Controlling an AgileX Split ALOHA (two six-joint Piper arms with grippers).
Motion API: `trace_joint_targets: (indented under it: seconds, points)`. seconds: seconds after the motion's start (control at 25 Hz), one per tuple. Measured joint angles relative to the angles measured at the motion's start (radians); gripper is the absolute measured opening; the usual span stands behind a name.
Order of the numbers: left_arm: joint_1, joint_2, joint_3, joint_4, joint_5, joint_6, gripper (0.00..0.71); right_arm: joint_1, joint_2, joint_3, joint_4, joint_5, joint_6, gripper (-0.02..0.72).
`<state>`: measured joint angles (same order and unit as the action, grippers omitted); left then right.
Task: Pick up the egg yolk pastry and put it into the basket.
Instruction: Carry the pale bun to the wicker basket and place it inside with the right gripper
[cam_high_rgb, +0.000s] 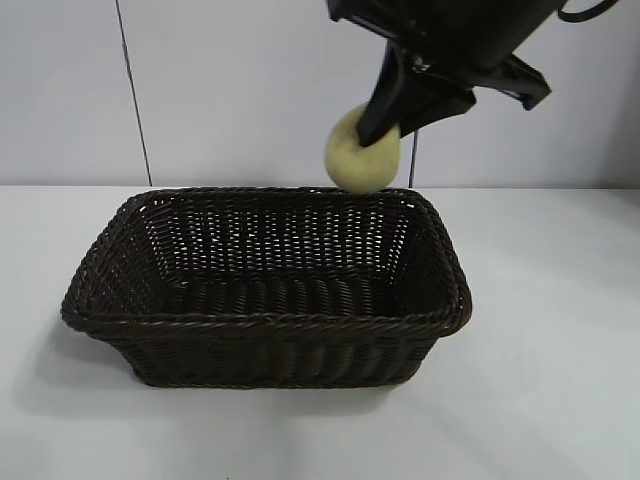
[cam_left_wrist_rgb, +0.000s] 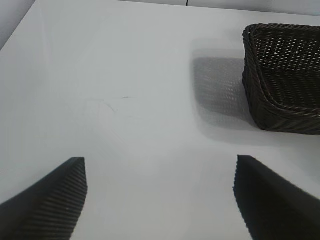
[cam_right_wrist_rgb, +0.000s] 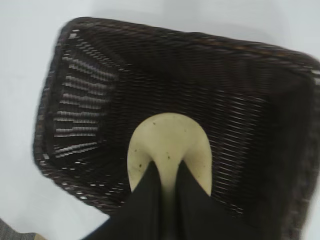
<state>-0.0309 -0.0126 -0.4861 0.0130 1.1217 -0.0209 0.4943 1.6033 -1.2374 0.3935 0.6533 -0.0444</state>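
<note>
The pale cream-yellow egg yolk pastry (cam_high_rgb: 362, 150) (cam_right_wrist_rgb: 169, 145) hangs in the air, squeezed between the black fingers of my right gripper (cam_high_rgb: 385, 128) (cam_right_wrist_rgb: 167, 172), which is shut on it. It sits above the far right rim of the dark brown wicker basket (cam_high_rgb: 265, 320) (cam_right_wrist_rgb: 90, 150), and the right wrist view shows the basket's inside directly beneath it. My left gripper (cam_left_wrist_rgb: 160, 195) is open over bare table, off to one side of the basket (cam_left_wrist_rgb: 280, 107), with nothing between its fingers; it is out of the exterior view.
The white table (cam_high_rgb: 560, 330) surrounds the basket on all sides. A light wall (cam_high_rgb: 230, 90) with a dark vertical seam stands behind it.
</note>
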Motion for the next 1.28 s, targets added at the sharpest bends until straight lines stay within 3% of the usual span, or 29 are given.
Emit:
trace_joint_targets:
  seconds: [0.36,0.84,0.96,1.16,1.28]
  points:
    - [0.000,0.000,0.000,0.000,0.000,0.000,0.587,0.096,0.129,0.000,0.013,-0.126,0.014,0.032]
    - [0.000,0.000,0.000,0.000,0.000,0.000,0.587,0.103,0.333,0.000,0.018,-0.243,0.014,0.036]
    - [0.000,0.000,0.000,0.000,0.000,0.000,0.587,0.103,0.336,0.000,0.018,-0.259,0.014,0.120]
    - [0.000,0.000,0.000,0.000,0.000,0.000,0.587,0.103,0.336,-0.002,0.018,-0.248,0.044,0.386]
    - [0.000,0.000,0.000,0.000,0.000,0.000,0.587,0.103,0.328,-0.013,0.017,-0.190,0.068,0.433]
